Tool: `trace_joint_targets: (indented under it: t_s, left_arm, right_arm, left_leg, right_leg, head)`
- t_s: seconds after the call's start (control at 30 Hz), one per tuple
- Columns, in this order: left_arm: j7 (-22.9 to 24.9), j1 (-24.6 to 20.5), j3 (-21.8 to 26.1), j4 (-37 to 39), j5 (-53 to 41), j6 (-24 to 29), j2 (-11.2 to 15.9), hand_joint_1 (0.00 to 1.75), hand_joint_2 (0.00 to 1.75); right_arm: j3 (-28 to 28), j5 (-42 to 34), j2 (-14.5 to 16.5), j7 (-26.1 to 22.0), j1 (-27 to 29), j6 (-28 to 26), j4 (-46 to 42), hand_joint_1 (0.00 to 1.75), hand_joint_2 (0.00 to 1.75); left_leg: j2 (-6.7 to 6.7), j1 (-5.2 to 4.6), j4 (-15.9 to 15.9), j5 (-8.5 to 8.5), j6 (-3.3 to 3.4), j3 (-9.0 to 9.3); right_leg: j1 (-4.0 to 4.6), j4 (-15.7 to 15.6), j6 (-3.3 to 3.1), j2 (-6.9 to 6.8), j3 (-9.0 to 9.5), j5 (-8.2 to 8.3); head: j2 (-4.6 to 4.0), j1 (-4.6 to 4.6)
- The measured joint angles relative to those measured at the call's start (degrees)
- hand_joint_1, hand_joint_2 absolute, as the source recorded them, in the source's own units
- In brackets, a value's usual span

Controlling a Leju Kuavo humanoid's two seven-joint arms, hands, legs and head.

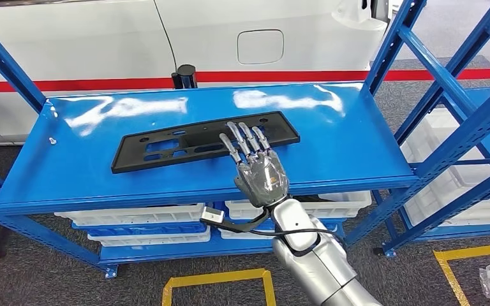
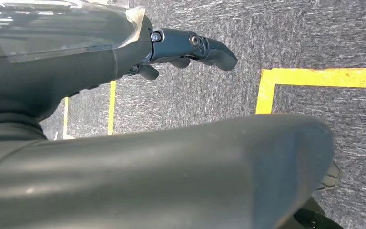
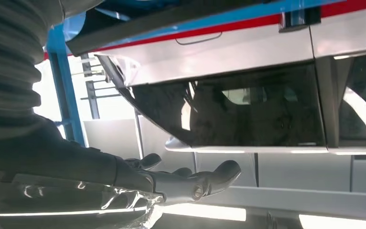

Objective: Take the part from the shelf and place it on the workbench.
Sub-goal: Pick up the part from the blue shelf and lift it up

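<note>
Black, flat and long, the moulded plastic panel [image 1: 204, 141] with rectangular cut-outs lies slightly askew on the top board of the blue steel shelf [image 1: 70, 159], roughly at its middle. The right hand [image 1: 258, 167] reaches over the front edge with its fingers [image 1: 242, 139] straight and spread above the panel's right portion; it holds nothing, and whether the fingertips touch the plastic cannot be told. In the left wrist view the left hand [image 2: 190, 47] hangs over grey carpet beside yellow floor tape [image 2: 267, 90], fingers loosely extended and empty.

Judging by its thinness, the panel should be light but springy, likely to droop if lifted by one end. The glossy board may let it slide. A grip on the long near edge close to the middle, or through a cut-out, looks soundest.
</note>
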Motion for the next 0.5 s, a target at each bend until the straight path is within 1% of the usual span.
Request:
trace_joint_targets:
  t_s: [0.1, 0.23, 0.5]
  left_arm:
    - [0.13, -0.01, 0.01, 0.00, 0.06, 0.15, -0.11, 0.00, 0.00]
    - [0.15, -0.01, 0.01, 0.00, -0.02, 0.13, -0.14, 0.00, 0.00]
    - [-0.30, -0.02, -0.03, 0.00, -0.62, -0.44, -0.14, 0.00, 0.00]
  right_arm:
    - [-1.52, 0.00, 0.89, 0.21, -1.32, -0.15, 3.30, 0.00, 1.75]
    - [-3.83, -0.01, 1.33, 0.68, -2.80, -0.56, 6.98, 0.00, 1.75]
    - [-6.68, -0.03, 1.45, 1.33, -3.49, -0.93, 10.39, 0.00, 1.75]
  left_leg:
    - [0.00, 0.01, 0.00, 0.00, 0.00, 0.00]
    - [-0.01, 0.00, 0.00, 0.00, 0.00, -0.01]
    - [-0.01, -0.01, 0.01, 0.01, 0.01, -0.02]
  right_leg:
    - [0.00, 0.00, 0.00, 0.00, 0.00, 0.00]
    - [0.00, 0.00, 0.01, 0.00, 0.08, 0.01]
    - [0.00, 0.00, 0.02, 0.00, 0.27, 0.02]
  head:
    - [0.00, 0.00]
    - [0.00, 0.01]
    - [0.00, 0.01]
